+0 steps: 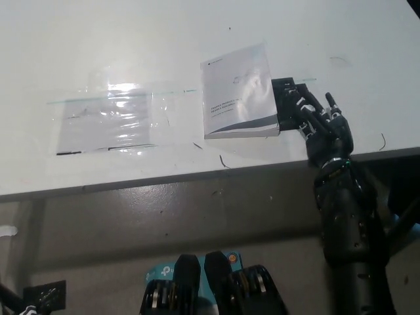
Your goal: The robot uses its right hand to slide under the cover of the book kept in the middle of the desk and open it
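White desk (131, 39); closed white paperback book (239, 92) mid-desk, long axis toward far edge. Black right hand (321, 128), fingers spread, holding nothing, just beside book's right edge, near front edge. Left hand partly seen.

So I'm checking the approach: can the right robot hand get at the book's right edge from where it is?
Probably yes: the right robot hand lies just right of the closed book, fingers apart, nothing between them.
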Available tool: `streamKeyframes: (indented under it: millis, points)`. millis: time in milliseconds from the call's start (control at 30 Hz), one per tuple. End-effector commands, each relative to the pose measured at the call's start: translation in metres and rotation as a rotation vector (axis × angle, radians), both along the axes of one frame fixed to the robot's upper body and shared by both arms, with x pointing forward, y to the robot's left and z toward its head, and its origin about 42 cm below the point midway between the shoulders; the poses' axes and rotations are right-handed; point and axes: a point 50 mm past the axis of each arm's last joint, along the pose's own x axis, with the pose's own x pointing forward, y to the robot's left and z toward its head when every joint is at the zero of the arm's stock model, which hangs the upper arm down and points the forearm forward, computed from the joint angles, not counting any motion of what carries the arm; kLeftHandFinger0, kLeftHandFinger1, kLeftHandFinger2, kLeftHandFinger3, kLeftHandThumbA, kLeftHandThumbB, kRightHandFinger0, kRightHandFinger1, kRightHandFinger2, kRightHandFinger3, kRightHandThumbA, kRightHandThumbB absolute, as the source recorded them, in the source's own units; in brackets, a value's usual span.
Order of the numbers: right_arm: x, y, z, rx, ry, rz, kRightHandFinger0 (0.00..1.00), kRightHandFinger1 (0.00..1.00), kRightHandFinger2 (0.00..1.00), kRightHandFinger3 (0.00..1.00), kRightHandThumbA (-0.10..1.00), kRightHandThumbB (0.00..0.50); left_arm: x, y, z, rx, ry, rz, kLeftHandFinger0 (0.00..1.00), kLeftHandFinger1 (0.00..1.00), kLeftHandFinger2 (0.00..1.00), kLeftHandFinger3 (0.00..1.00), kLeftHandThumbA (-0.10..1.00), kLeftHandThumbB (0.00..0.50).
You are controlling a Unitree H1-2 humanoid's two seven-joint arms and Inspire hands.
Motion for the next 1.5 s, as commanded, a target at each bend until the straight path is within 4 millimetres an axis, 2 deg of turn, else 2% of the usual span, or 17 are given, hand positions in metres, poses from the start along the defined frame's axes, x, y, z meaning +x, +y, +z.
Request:
streamKeyframes:
  millis: [0,133,300,333,367,467,533,567,733,833,900,933,1067,1200,1333,1433,1467]
  points:
    - [0.021,0.005,0.040,-0.044,-0.140,0.013,0.52,0.65,0.76,0.98,1.00,0.210,-0.003,0.008,0.004,0.029,-0.034,0.012,0.77,0.68,0.73,0.79,0.89,0.193]
    - [0.029,0.012,0.043,-0.045,-0.138,0.019,0.51,0.63,0.73,0.95,1.00,0.214,-0.004,0.010,0.005,0.031,-0.023,0.018,0.76,0.68,0.72,0.80,0.89,0.207]
    - [0.030,0.028,0.046,-0.054,-0.145,0.062,0.60,0.68,0.74,0.99,1.00,0.199,-0.004,0.010,0.004,0.031,-0.017,0.020,0.74,0.68,0.72,0.80,0.90,0.207]
    - [0.031,0.030,0.047,-0.051,-0.147,0.067,0.60,0.69,0.76,0.99,1.00,0.202,-0.004,0.010,0.004,0.035,-0.022,0.017,0.75,0.69,0.72,0.81,0.91,0.203]
    - [0.030,0.029,0.047,-0.049,-0.147,0.065,0.53,0.64,0.73,0.95,1.00,0.189,-0.004,0.009,0.003,0.038,-0.023,0.013,0.75,0.69,0.73,0.81,0.92,0.201]
    - [0.033,0.042,0.056,-0.053,-0.154,0.078,0.54,0.68,0.77,0.95,1.00,0.171,-0.004,0.009,0.006,0.038,-0.021,0.026,0.78,0.71,0.76,0.82,0.91,0.180]
    - [0.033,0.044,0.058,-0.058,-0.156,0.082,0.55,0.68,0.77,0.95,1.00,0.180,-0.002,0.009,0.007,0.041,-0.023,0.022,0.78,0.72,0.77,0.83,0.91,0.181]
    - [0.033,0.050,0.058,-0.082,-0.154,0.096,0.59,0.69,0.75,0.96,1.00,0.202,-0.001,0.009,0.006,0.036,-0.027,0.018,0.77,0.70,0.73,0.81,0.90,0.197]
    - [0.035,0.059,0.055,-0.100,-0.154,0.116,0.53,0.63,0.71,0.96,1.00,0.209,0.003,0.008,0.007,0.037,-0.031,0.006,0.76,0.67,0.69,0.79,0.89,0.206]
    - [0.036,0.063,0.054,-0.100,-0.153,0.121,0.55,0.63,0.72,0.95,1.00,0.215,0.007,0.008,0.009,0.043,-0.025,0.010,0.77,0.68,0.70,0.78,0.89,0.202]
    - [0.034,0.067,0.050,-0.106,-0.143,0.133,0.50,0.62,0.72,0.94,1.00,0.228,0.009,0.008,0.010,0.037,-0.033,0.011,0.76,0.68,0.70,0.78,0.89,0.204]
    - [0.033,0.073,0.044,-0.092,-0.127,0.143,0.43,0.60,0.73,0.94,1.00,0.222,0.009,0.009,0.010,0.039,-0.035,0.010,0.76,0.68,0.69,0.78,0.89,0.200]
    - [0.031,0.078,0.036,-0.097,-0.107,0.153,0.48,0.60,0.73,0.94,1.00,0.201,0.012,0.008,0.012,0.044,-0.038,0.005,0.78,0.68,0.69,0.78,0.89,0.181]
    - [0.026,0.088,0.030,-0.089,-0.104,0.166,0.52,0.64,0.77,0.97,1.00,0.218,0.013,0.008,0.013,0.036,-0.028,0.009,0.78,0.68,0.72,0.79,0.89,0.177]
    - [0.025,0.096,0.027,-0.081,-0.096,0.170,0.44,0.57,0.68,0.95,1.00,0.249,0.011,0.007,0.011,0.047,-0.022,0.000,0.76,0.67,0.73,0.80,0.90,0.175]
    - [0.024,0.102,0.031,-0.068,-0.094,0.172,0.39,0.51,0.64,0.92,1.00,0.222,0.009,0.006,0.010,0.047,-0.017,0.003,0.77,0.67,0.73,0.80,0.89,0.169]
    - [0.024,0.102,0.032,-0.068,-0.096,0.174,0.39,0.53,0.66,0.92,1.00,0.216,0.008,0.006,0.011,0.042,-0.021,-0.001,0.79,0.69,0.75,0.81,0.89,0.159]
